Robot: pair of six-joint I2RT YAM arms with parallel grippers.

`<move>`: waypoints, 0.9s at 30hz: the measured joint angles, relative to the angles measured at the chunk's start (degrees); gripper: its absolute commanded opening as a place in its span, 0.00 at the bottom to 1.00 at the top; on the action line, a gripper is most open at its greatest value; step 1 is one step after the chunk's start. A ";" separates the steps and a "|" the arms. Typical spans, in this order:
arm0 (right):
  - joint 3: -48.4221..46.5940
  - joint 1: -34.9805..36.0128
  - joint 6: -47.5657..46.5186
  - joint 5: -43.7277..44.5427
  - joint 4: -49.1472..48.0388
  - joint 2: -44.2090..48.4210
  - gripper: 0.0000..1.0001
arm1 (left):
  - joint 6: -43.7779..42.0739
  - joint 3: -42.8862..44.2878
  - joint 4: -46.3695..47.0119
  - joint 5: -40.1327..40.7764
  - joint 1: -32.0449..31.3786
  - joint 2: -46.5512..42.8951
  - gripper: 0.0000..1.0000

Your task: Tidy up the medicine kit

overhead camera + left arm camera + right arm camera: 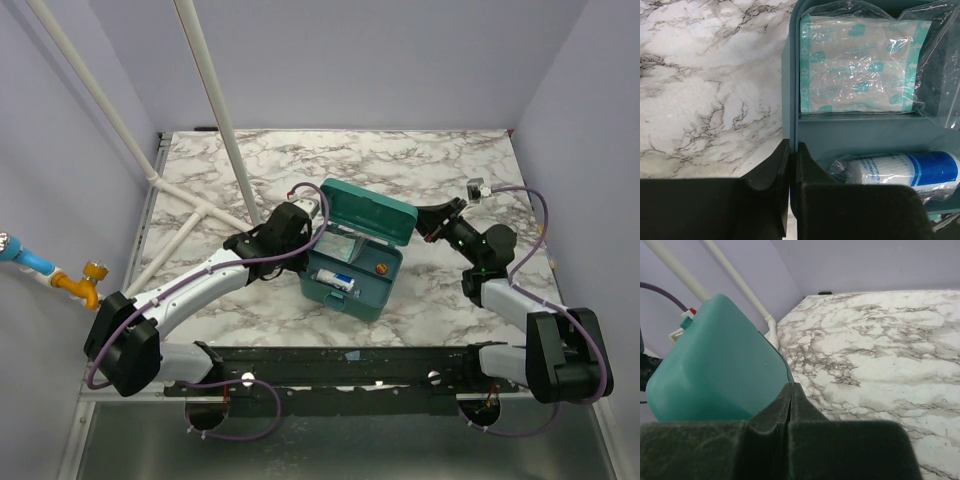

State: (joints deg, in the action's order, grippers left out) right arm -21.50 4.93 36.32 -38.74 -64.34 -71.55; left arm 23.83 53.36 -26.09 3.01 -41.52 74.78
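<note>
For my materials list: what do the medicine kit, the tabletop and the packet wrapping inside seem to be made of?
Medicine kit: probably moulded plastic, teal, smooth with a soft sheen and rounded corners.
Tabletop: marble pattern, grey veins on white; whether it is stone or printed laminate is unclear.
Packet wrapping: thin clear film, crinkled and glinting.

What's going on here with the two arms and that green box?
Two robot arms are working on a deep teal-green plastic medicine kit that stands open on the marble table, its hinged lid raised. The left gripper is shut on the kit's left wall, one finger inside and one outside. The right gripper is shut at the lid's edge; whether it pinches the lid is unclear. Inside lie a clear-wrapped flat packet with teal print and a wrapped white-and-blue roll.
</note>
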 measured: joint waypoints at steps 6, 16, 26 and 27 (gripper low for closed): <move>0.00 0.39 -1.42 -0.96 4.48 3.89 0.01 | 0.83 -0.90 -0.44 -0.22 0.15 -1.75 0.00; -1.60 1.22 -2.34 -0.98 10.56 6.25 0.01 | 2.12 -8.83 0.70 -0.17 0.22 -12.04 0.00; -1.62 3.28 -2.47 -3.13 10.91 6.51 0.01 | 2.78 -10.86 2.71 -0.20 0.26 -13.38 0.12; -1.60 3.48 -2.49 -3.39 10.93 6.62 0.01 | 2.78 -10.97 2.99 -0.20 0.26 -13.38 0.15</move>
State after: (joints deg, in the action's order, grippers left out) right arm -23.09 8.40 33.82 -42.13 -53.41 -64.93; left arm 26.61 42.39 -23.09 2.81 -41.25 61.41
